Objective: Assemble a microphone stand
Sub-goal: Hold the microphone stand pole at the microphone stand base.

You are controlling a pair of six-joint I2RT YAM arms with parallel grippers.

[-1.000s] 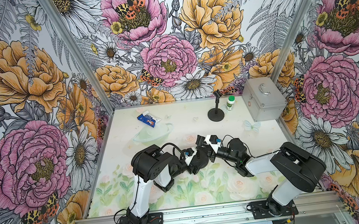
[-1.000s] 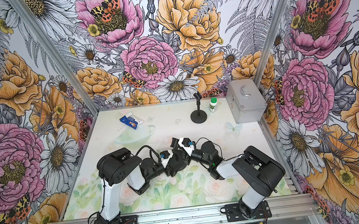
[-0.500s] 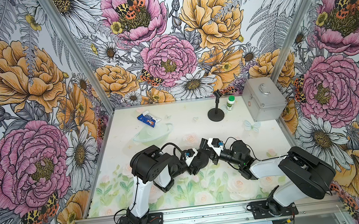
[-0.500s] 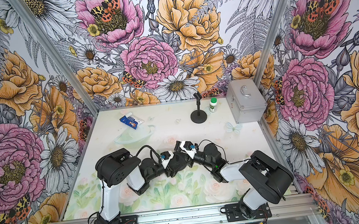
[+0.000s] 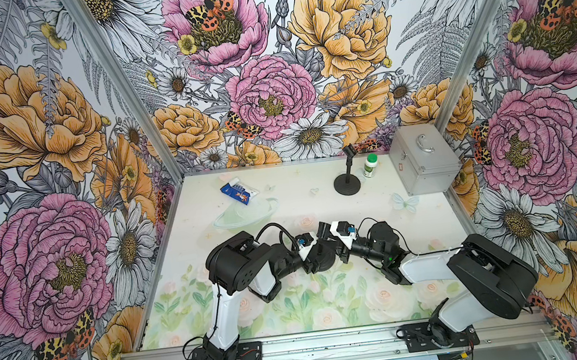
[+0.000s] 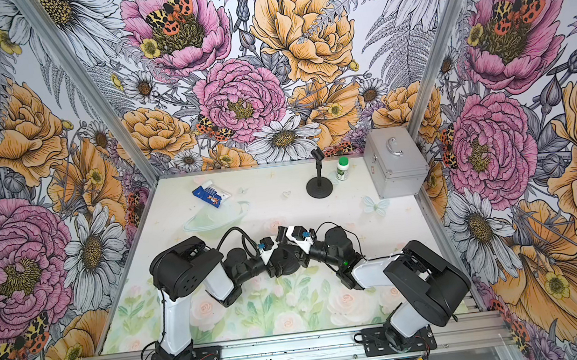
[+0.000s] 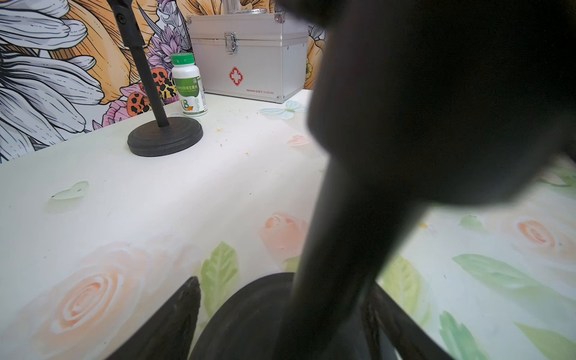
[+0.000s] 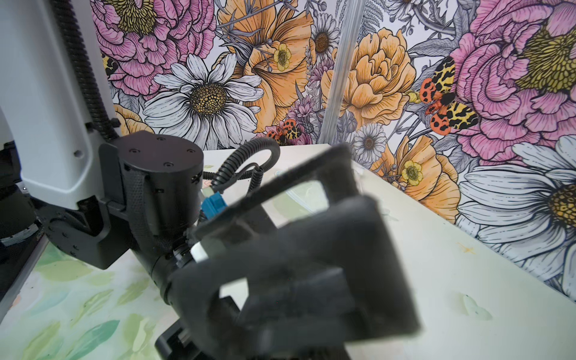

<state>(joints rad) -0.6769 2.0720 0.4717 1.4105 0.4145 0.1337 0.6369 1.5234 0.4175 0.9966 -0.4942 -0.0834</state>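
A black microphone stand stands at the table's middle, its round base (image 5: 321,260) under both wrists. In the left wrist view the base (image 7: 249,321) lies between my left fingers (image 7: 174,321), with a strip of table showing beside one. The pole (image 7: 336,243) rises from the base. My left gripper (image 5: 315,254) is open astride the base. My right gripper (image 5: 325,231) is shut on the pole's top. There the black clip (image 8: 311,249) fills the right wrist view and hides the right fingers.
A second, whole microphone stand (image 5: 347,184) stands at the back. Beside it are a green-capped pill bottle (image 5: 370,165) and a silver first-aid case (image 5: 424,163) in the back right corner. A blue and white packet (image 5: 239,193) lies at the back left.
My right arm's elbow has swung out to the right and lower while its gripper stays at the pole. My left jaws have drawn in a little around the base.
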